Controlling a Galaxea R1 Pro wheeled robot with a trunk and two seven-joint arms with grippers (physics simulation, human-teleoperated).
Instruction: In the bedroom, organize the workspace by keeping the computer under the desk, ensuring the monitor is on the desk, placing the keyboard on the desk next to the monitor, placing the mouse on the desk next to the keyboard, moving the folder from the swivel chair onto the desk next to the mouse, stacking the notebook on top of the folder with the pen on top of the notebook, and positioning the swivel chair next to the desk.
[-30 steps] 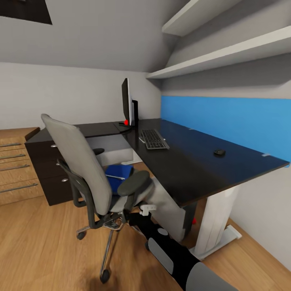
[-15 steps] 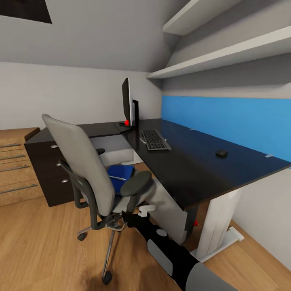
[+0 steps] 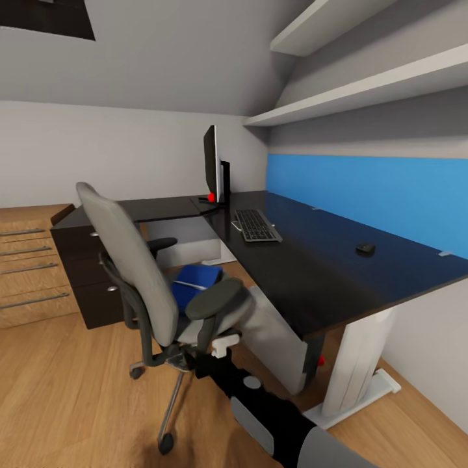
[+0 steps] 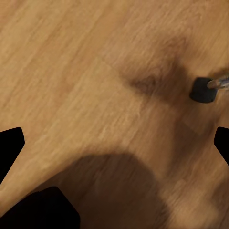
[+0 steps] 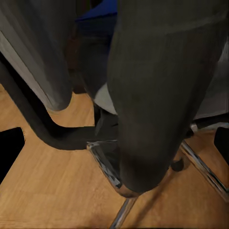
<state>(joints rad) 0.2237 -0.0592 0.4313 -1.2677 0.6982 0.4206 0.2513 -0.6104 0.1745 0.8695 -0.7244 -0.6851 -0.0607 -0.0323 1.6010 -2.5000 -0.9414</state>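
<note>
Swivel chair (image 3: pixel 140 273) with folder (image 3: pixel 195 281) between right gripper (image 3: pixel 224 343) and counter (image 3: pixel 305 266); both grippers' spread: cannot tell.

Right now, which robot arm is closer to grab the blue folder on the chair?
Probably the right arm. Its gripper sits just below the swivel chair armrest, close to the folder on the seat. The left wrist view looks down at wooden floor and one chair caster, so that arm seems lower and farther off.
</note>
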